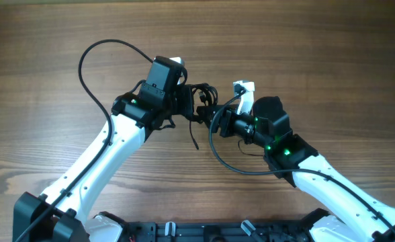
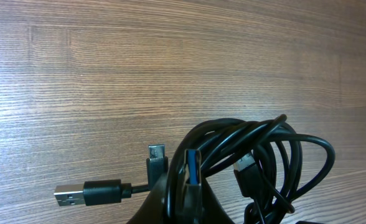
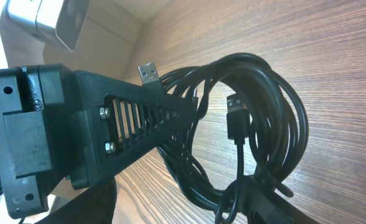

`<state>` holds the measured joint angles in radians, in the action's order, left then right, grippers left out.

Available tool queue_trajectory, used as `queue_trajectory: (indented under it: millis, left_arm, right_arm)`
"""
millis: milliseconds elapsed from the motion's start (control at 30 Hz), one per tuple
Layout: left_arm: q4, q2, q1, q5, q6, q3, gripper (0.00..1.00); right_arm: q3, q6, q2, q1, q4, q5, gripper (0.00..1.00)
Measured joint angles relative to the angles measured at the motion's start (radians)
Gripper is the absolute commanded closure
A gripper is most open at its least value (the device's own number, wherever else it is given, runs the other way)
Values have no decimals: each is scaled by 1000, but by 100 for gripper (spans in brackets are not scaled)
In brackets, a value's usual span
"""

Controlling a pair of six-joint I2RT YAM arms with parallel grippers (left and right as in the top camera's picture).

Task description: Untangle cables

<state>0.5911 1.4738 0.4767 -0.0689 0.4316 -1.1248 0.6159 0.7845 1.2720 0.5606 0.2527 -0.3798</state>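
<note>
The USB cables point(image 2: 233, 127) are one tangled bunch, none free yet; the left gripper point(image 1: 187, 101) squeezes them, but the right gripper point(image 1: 215, 121) is open

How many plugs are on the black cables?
3: silver plug far left, small plug in the middle, black plug inside the cable loops. Others may be hidden.
</note>
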Motion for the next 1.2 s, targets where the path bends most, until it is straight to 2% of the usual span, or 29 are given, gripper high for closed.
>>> queue_trajectory:
  millis: [100,167,500,567,700,800,933,1033,1200]
  left_arm:
    - [0,0,18,-3,0,0,96]
    - [0,0,46,-3,0,0,96]
    - [-13,5,80,-8,0,0,96]
    - [-29,5,80,-17,0,0,96]
    - [-32,5,82,-48,0,2,96]
    - [-14,10,88,-34,-7,6,96]
    - [23,14,106,80,-3,6,96]
    - [23,14,113,128,58,6,96]
    - [18,11,96,177,214,5,96]
  right_arm:
    - [0,3,45,0,18,14,39]
    - [0,3,83,0,22,19,45]
    - [4,3,117,5,-120,175,45]
    - [4,-2,125,5,-122,195,48]
    - [6,-3,143,6,-124,207,82]
    - [10,32,143,-4,-141,212,95]
    - [15,48,93,-24,-198,169,95]
    - [15,48,45,-51,-203,112,95]
    - [0,17,35,-97,60,-120,96]
